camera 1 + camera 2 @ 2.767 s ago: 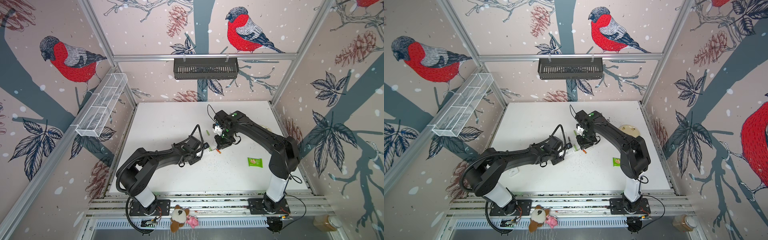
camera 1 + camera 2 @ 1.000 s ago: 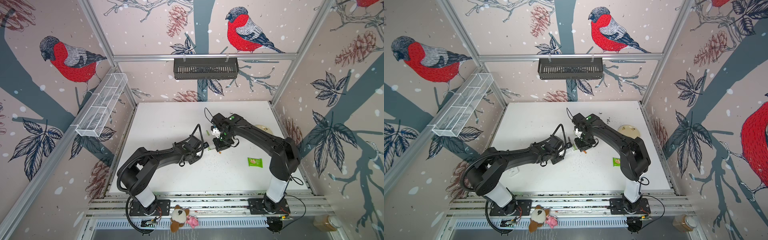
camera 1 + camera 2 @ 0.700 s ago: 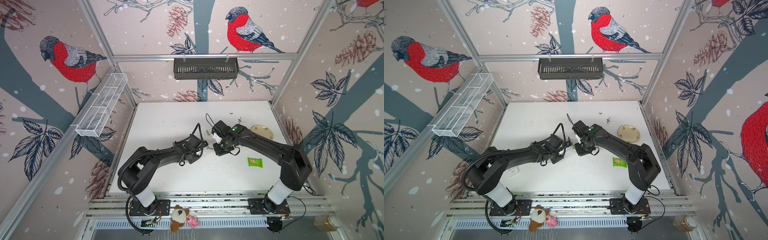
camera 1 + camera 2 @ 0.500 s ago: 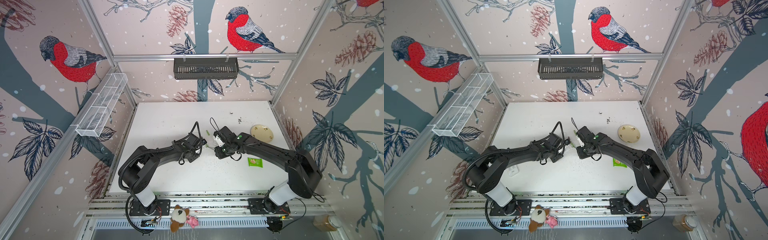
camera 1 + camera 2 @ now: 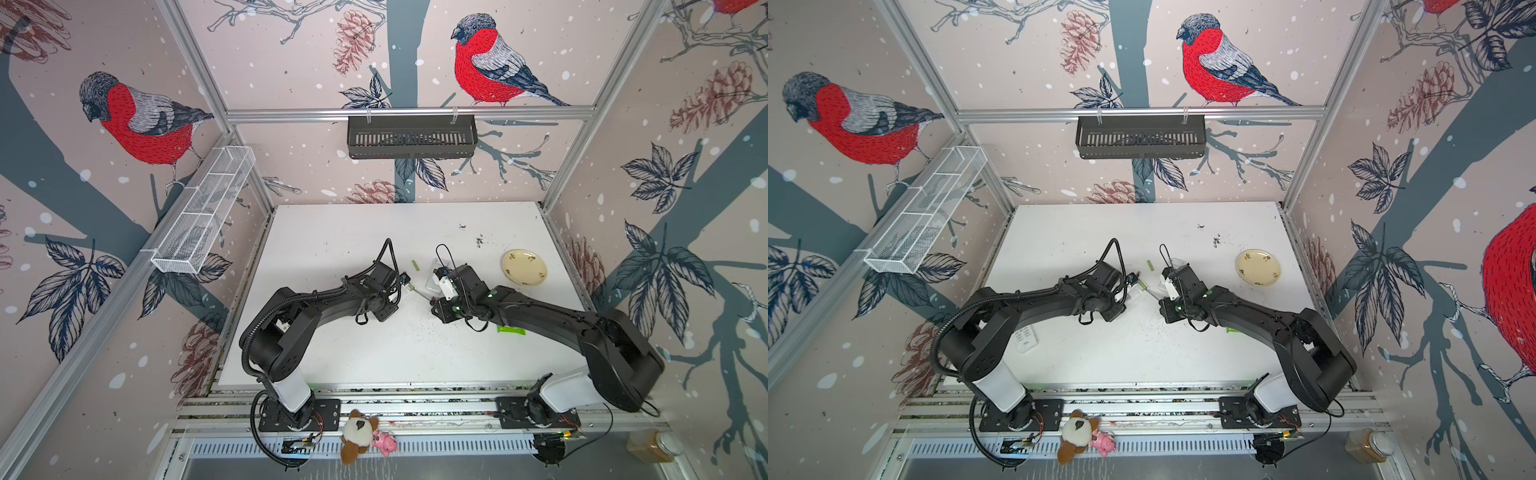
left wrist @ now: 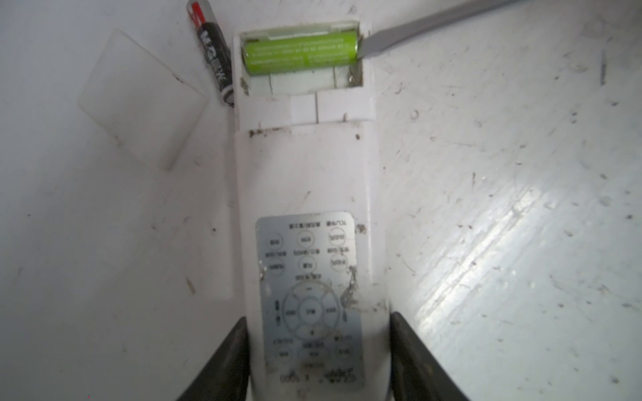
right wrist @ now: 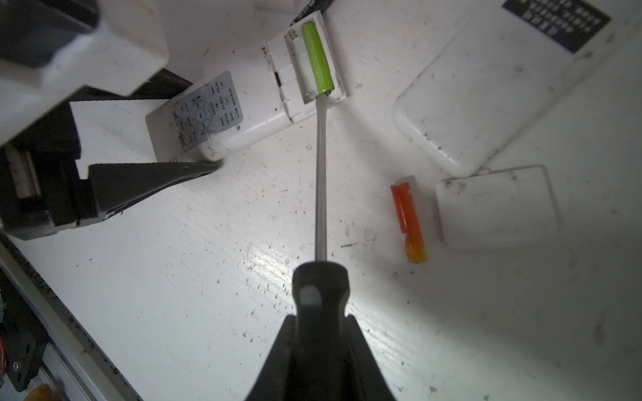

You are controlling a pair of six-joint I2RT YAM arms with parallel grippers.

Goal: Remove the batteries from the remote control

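Note:
My left gripper (image 6: 318,347) is shut on the white remote control (image 6: 305,166), one jaw on each long side. Its open compartment holds a lime green battery (image 6: 300,52); the slot beside it is empty. My right gripper (image 7: 319,333) is shut on the black handle of a screwdriver (image 7: 321,173), whose flat tip touches the end of the green battery (image 7: 317,59). A black battery (image 6: 213,55) lies against the remote's side. An orange-red battery (image 7: 409,222) lies loose on the table. In both top views the grippers (image 5: 405,284) (image 5: 436,299) face each other at mid-table.
A white battery cover (image 7: 496,205) and a second white remote (image 7: 486,86) lie close by. Another loose green battery (image 5: 414,264) lies behind the grippers. A yellow plate (image 5: 523,267) sits at the right, a green packet (image 5: 511,329) under the right arm, and a small remote (image 5: 1025,338) under the left arm.
The right arm has swung down and toward the front, bringing the screwdriver low and its tip to the remote's compartment. The left gripper has shifted only slightly with the remote.

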